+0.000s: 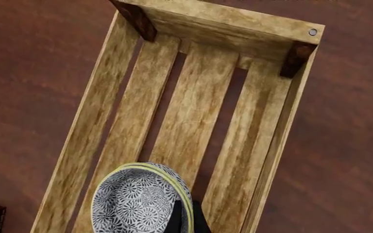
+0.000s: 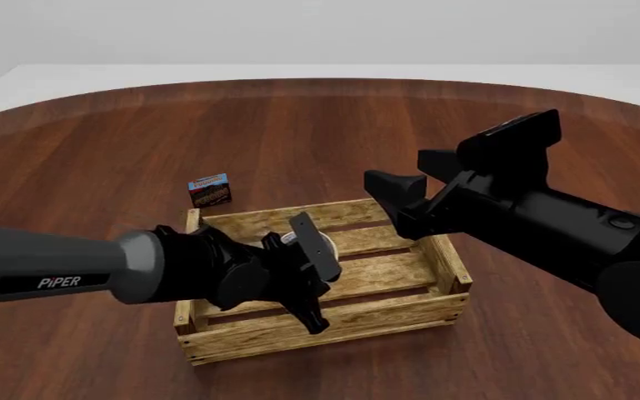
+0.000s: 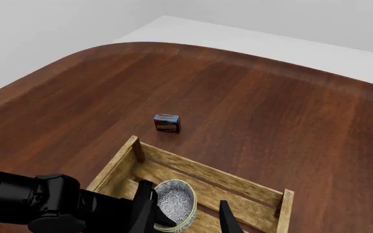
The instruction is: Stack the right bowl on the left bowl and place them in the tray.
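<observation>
Dark wood table (image 2: 297, 125) carries our tray (image 2: 432, 310). Our left gripper (image 2: 311, 275) reaches low over it, fingers pinching the bowl (image 3: 177, 204) rim inside. Our right gripper (image 2: 403, 196) hovers raised alongside, fingers spread.

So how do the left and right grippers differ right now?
The left gripper is low inside the tray, its fingers around the patterned bowl's rim; the right gripper hangs above the tray's far right corner and holds nothing. The left comes in level from the left side; the right angles in from higher on the right. Both are black.
</observation>
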### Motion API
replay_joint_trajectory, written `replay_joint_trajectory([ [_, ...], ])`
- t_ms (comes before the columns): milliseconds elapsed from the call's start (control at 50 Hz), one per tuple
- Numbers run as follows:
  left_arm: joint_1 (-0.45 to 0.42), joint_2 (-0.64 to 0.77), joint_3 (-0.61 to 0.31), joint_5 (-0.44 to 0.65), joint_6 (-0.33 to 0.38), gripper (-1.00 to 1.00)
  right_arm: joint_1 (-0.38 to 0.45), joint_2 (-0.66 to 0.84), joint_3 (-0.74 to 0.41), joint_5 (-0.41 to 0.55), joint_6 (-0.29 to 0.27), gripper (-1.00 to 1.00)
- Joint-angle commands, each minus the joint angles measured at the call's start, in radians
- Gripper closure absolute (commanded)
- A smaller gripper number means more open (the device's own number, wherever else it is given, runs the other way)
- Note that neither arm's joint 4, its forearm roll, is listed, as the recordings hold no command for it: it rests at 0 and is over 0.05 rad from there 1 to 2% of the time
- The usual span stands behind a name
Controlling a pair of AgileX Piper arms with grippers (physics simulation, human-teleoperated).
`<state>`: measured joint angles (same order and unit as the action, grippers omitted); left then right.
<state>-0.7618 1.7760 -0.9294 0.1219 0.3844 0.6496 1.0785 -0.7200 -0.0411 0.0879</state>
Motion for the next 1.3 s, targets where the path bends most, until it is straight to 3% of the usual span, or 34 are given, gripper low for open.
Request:
replay_joint_trajectory([
  [20, 0.007, 0.01, -0.001, -0.006, -0.003, -1.0, 0.001, -0.001, 0.0, 0.001, -0.001, -1.0],
  [640, 0.011, -0.005, 0.005, -0.006, -0.002, -1.0, 0.001, -0.006, 0.001, 0.002, -0.001, -1.0],
  [1300, 0.02, -0.221, 0.039, 0.06, 0.015, -1.0, 0.003, 0.001, 0.0, 0.001, -0.004, -1.0],
])
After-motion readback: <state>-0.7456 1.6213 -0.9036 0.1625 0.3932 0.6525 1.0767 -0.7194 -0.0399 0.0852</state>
